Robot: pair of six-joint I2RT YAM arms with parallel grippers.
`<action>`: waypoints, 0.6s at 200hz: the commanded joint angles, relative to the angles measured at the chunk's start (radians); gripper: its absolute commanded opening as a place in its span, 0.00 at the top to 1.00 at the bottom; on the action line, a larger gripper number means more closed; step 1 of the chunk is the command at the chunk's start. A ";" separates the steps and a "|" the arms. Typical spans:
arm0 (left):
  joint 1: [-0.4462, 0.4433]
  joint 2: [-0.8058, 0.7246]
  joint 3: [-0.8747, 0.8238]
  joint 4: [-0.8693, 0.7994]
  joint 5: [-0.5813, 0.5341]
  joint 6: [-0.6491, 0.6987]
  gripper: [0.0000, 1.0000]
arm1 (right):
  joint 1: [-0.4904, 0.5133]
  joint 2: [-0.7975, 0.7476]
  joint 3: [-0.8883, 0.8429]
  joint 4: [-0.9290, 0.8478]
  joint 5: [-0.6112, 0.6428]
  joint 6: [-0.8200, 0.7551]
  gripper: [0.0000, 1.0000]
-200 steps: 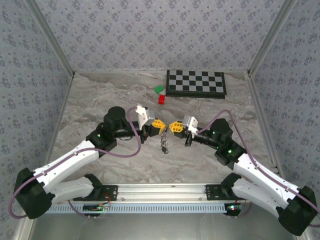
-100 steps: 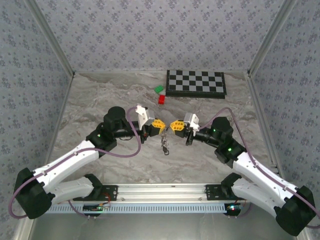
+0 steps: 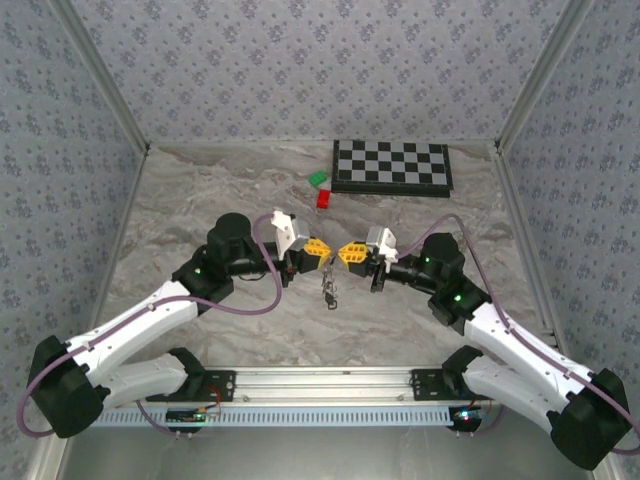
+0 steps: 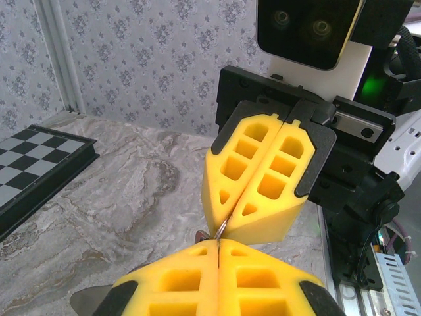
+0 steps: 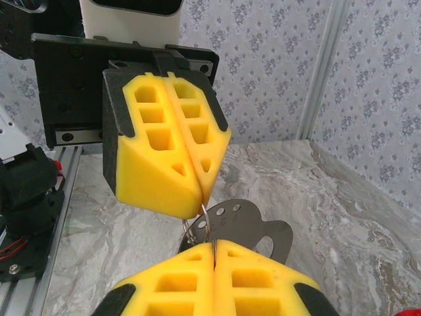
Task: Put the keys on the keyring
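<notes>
Over the middle of the table my left gripper [image 3: 322, 252] and right gripper [image 3: 342, 253] meet tip to tip, both shut on the keyring. In the right wrist view the thin wire keyring [image 5: 204, 221] spans from the left gripper [image 5: 199, 197] above to my right gripper [image 5: 212, 245] below. A flat dark grey metal piece with small holes [image 5: 241, 228] hangs on it. From the left wrist view, the keyring [image 4: 222, 228] runs between my left gripper [image 4: 218, 242] and the right gripper [image 4: 231, 220]. Small dark keys [image 3: 328, 286] dangle beneath the tips.
A folded chessboard [image 3: 392, 166] lies at the back right. A red block [image 3: 325, 198] and a green block [image 3: 318, 179] sit just left of it. Patterned walls close in the table's sides and back; a metal rail [image 3: 330, 380] runs along the near edge.
The right gripper has stayed where it was, but its arm has shifted a little. The left arm is unmoved and both stay shut.
</notes>
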 commanded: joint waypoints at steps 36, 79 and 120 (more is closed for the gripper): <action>0.001 -0.019 0.011 0.055 0.007 0.017 1.00 | -0.001 -0.014 0.032 0.026 -0.029 0.017 1.00; 0.000 -0.023 0.010 0.054 0.018 0.019 1.00 | -0.001 -0.016 0.029 0.030 -0.044 0.022 1.00; 0.000 -0.049 -0.010 0.071 0.027 0.037 1.00 | -0.021 -0.022 0.006 0.067 -0.087 0.053 1.00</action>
